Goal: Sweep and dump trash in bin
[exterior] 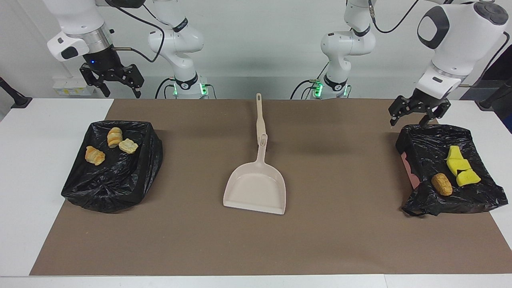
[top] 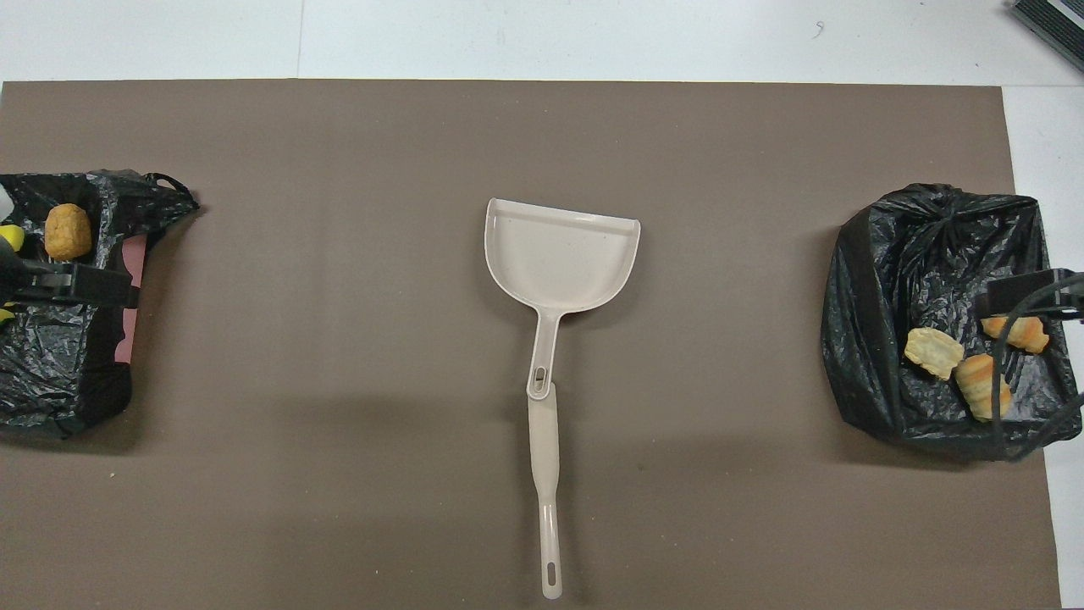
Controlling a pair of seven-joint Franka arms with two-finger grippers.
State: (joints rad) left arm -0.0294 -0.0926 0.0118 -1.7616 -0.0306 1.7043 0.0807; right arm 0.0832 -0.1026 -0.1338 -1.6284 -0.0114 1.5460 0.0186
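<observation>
So right now both arms are just hanging up in the air with nothing in them. Left gripper (exterior: pixel 418 113) has its fingers spread wide, empty, hovering above the mat-side edge of the black-bagged bin (exterior: pixel 480 200) at the left arm's end of the table. Below it, down in that bin, sit the yellow sponge wedges (exterior: pixel 461 167), bunched together, with the brown crusty nugget (exterior: pixel 441 184) just beside them. You can see a bit of pink where the bag has slipped off the bin's wall. Right gripper (exterior: pixel 112 80) is also wide open and holding nothing, parked high over the table edge at the right arm's end. Underneath and out from it is the second black-bagged bin (exterior: pixel 100 196), and the three croissant-like pieces (exterior: pixel 115 137) are lying inside, close together in the part nearest the robots. Between the two grippers, well apart from either one, the beige dustpan (exterior: pixel 256 190) lies flat on the brown mat (exterior: pixel 256 248) in the middle of the table, mouth pointing away from the robots. A long beige handle (exterior: pixel 260 116) lies in line with the dustpan's own handle, touching it, running back toward the robots.
</observation>
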